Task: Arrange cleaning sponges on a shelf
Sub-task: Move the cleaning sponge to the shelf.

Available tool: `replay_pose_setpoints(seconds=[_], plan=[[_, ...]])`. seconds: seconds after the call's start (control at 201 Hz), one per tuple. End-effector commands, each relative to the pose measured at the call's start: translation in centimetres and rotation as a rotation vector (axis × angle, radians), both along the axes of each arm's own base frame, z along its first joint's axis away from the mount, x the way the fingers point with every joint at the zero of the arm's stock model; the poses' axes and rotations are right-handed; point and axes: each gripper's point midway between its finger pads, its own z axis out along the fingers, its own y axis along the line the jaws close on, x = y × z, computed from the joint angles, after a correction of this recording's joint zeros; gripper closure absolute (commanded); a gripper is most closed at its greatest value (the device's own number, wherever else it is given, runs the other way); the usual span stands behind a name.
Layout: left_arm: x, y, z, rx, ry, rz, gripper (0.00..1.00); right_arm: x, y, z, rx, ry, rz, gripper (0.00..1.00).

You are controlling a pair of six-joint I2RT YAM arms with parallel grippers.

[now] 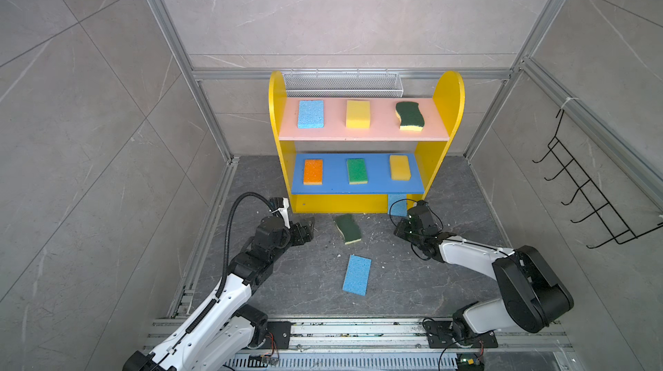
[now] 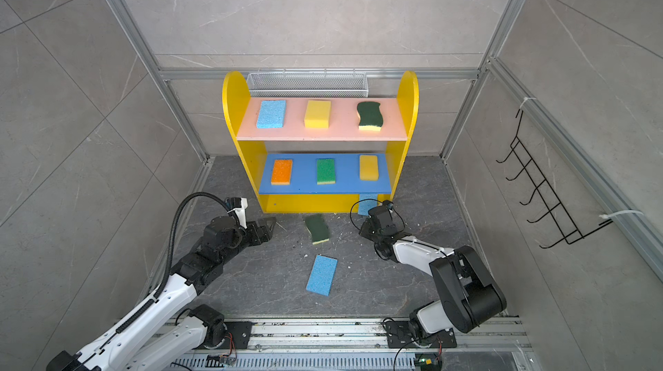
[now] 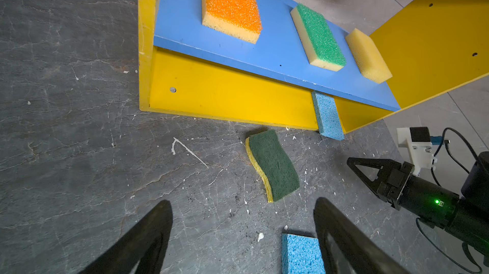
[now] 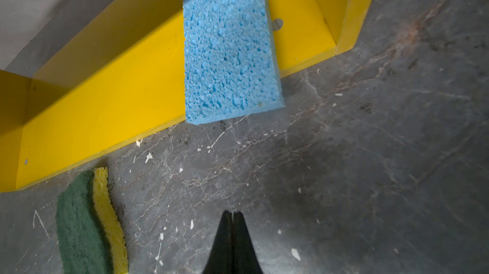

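The yellow shelf holds a light blue, a yellow and a wavy green sponge on its pink board. Orange, bright green and yellow sponges lie on the blue board. Another blue sponge rests on the base at the right, overhanging its front edge. On the floor lie a wavy dark-green sponge and a blue sponge. My left gripper is open and empty, left of the wavy one. My right gripper is shut and empty, just short of the base sponge.
A white wire mesh basket hangs behind the shelf. A black wire hook rack is on the right wall. Aluminium frame posts border the dark stone floor, and the arms' mounting rail runs along the front. White crumbs dot the floor.
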Motion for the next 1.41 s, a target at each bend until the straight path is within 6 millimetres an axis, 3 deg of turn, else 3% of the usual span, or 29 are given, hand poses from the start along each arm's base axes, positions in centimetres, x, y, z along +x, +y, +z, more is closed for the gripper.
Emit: replay_pose_setpoints(seconds=[0.0,0.159,0.443,0.807,1.404], plan=[[0.8,-0.2,0.4,-0.027,-0.031,0.009,0.14,0.7,-0.5,-0.6,-0.055,0.008,-0.012,1.0],[0.9,-0.3,0.4,-0.026,-0.038,0.007,0.14,1.9,-0.2,-1.6,-0.081,0.034,-0.004,1.0],[1.2,0.0,0.4,-0.011,-0.05,0.012,0.14,3.3,-0.8,-1.1,-0.135,0.023,-0.009,1.0],[1.5,-0.3,0.0,-0.004,-0.048,0.002,0.14,1.8,-2.2,-0.6,-0.291,0.04,0.027,1.0],[0.8,0.7,0.5,0.005,-0.088,0.022,0.15,5.4,-1.8,-1.0,-0.337,-0.037,-0.006,1.0]])
